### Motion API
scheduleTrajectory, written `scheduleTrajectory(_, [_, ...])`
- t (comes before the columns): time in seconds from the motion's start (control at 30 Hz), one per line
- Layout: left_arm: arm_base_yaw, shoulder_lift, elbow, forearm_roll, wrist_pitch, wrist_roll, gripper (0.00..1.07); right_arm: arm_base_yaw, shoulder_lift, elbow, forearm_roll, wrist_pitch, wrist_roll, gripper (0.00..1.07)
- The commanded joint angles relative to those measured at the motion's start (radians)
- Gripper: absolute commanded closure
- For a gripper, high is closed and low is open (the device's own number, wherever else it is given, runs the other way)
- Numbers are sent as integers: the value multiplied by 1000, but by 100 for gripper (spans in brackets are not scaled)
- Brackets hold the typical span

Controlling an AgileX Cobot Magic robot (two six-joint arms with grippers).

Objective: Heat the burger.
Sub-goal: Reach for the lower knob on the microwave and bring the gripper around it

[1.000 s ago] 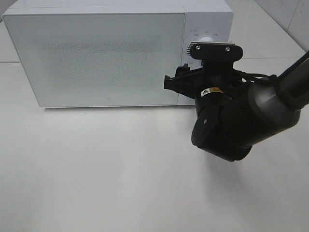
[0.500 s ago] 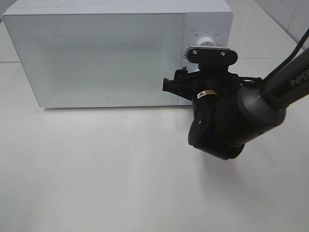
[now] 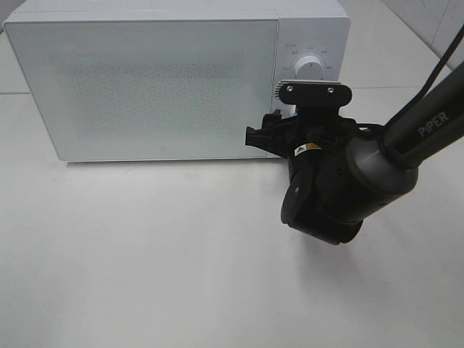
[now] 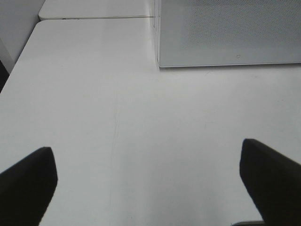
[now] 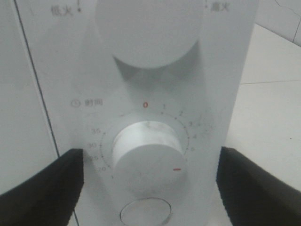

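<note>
The burger is out of view; the white microwave (image 3: 145, 80) stands at the back of the table with its frosted door shut. My right gripper (image 5: 149, 188) is open in front of the control panel. Its black fingers (image 5: 42, 186) stand wide on either side of the lower timer dial (image 5: 146, 157) without touching it. The dial's red mark points off to one side, away from the red 0. My left gripper (image 4: 150, 183) is open over bare white tabletop, with nothing between its fingers and the microwave's lower corner (image 4: 162, 61) ahead of it.
The right arm's bulky black wrist (image 3: 326, 188) hangs over the table in front of the panel, below the upper power knob (image 3: 310, 65). The white table (image 3: 145, 261) stretches out in front of the microwave. A tiled surface lies behind and to the right.
The right wrist has dropped slightly lower and to the left in front of the panel, uncovering the upper knob. Both grippers have kept the same opening.
</note>
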Motion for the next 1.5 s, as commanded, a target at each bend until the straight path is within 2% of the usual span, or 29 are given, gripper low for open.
scheduleTrajectory(0.03, [-4, -18, 3, -2, -16, -8, 8, -5, 2, -10, -13, -166, 10, 31])
scheduleTrajectory(0.9, [-4, -18, 3, -2, -16, -8, 8, -5, 7, -10, -51, -183, -106, 31])
scheduleTrajectory(1.5, [-4, -18, 3, -2, -16, -8, 8, -16, -5, -10, -43, -191, -45, 31])
